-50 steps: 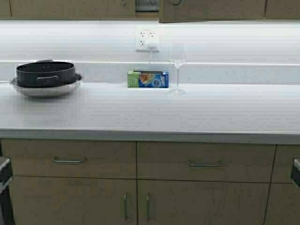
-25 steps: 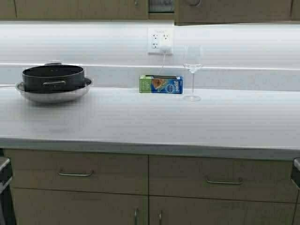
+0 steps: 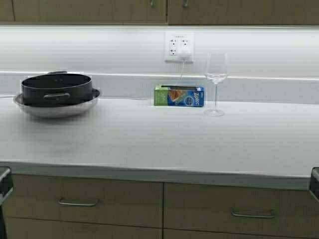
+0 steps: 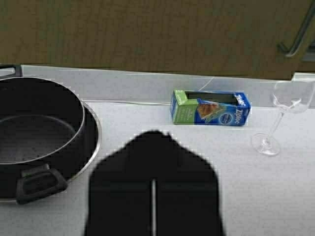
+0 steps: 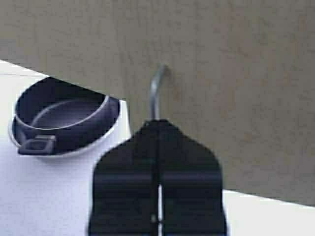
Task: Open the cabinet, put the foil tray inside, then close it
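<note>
The cabinet (image 3: 89,10) runs along the top of the high view. Its two tan doors are flush, and the short metal handles (image 3: 185,3) meet at the middle. The foil tray is hidden from every view. Neither gripper shows in the high view. In the right wrist view my right gripper (image 5: 157,123) is shut and empty by the cabinet handle (image 5: 156,91), right against the tan door (image 5: 246,73). In the left wrist view my left gripper (image 4: 154,133) is shut and empty, held above the white counter (image 4: 275,196).
On the counter (image 3: 149,139) a black pot (image 3: 56,88) sits in a steel bowl (image 3: 57,108) at the left. A Ziploc box (image 3: 179,95) and a wine glass (image 3: 216,79) stand near the back wall under an outlet (image 3: 179,47). Drawers (image 3: 79,201) lie below.
The robot has driven forward towards the counter, so the scene has shifted down and right. The right cabinet door, ajar before, is now flush with the left one.
</note>
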